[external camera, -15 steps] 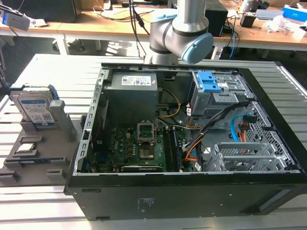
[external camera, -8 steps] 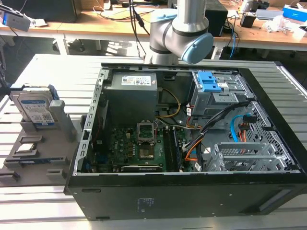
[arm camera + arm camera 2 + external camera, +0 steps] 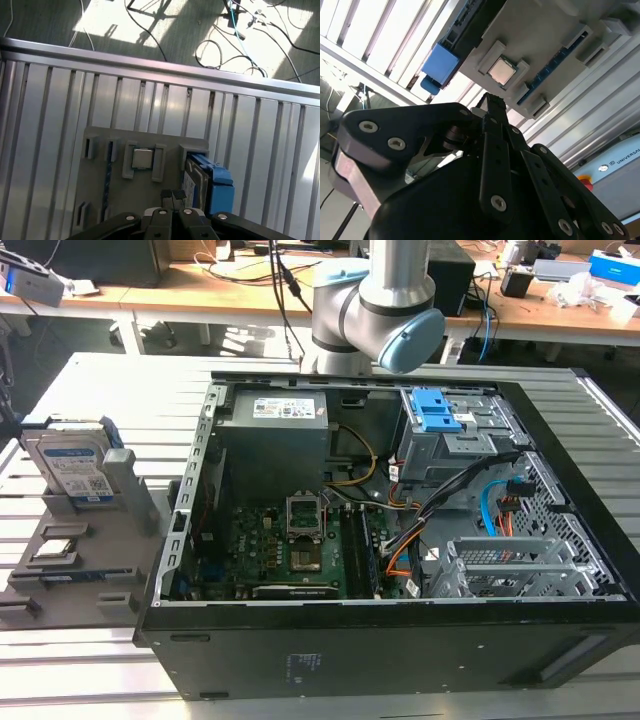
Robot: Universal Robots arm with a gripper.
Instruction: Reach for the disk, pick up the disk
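The disk (image 3: 75, 465), a rectangular silver metal hard drive with a white-and-blue printed label and bright blue plastic side rails, stands on edge in a slot of a flat grey plastic holder tray (image 3: 120, 540). The tray lies on a slatted aluminium table (image 3: 100, 380), at the exterior view's left. The disk occupies the end of the tray farthest from the camera in that view. A grey upright tab of the tray stands just beside the disk.

A square silver processor chip (image 3: 141, 158) sits in a pocket of the same tray, apart from the disk. A thin dark memory stick (image 3: 107, 185) lies in a narrow slot on the far side of the chip from the disk.

An open black computer case (image 3: 400, 640) lies on the table just beside the tray, on the exterior view's right of it. A bright blue plastic bracket (image 3: 435, 410) sits inside the case at a drive bay. The grey robot arm (image 3: 385, 290) rises behind the case.

The black gripper (image 3: 172, 195) is over the tray. In the first wrist view its fingertips appear between the chip pocket and the disk, nearer the disk. The fingers are brought together and nothing is held between them. Contact with the disk is not visible in either wrist view. The disk rests in its slot, not lifted.
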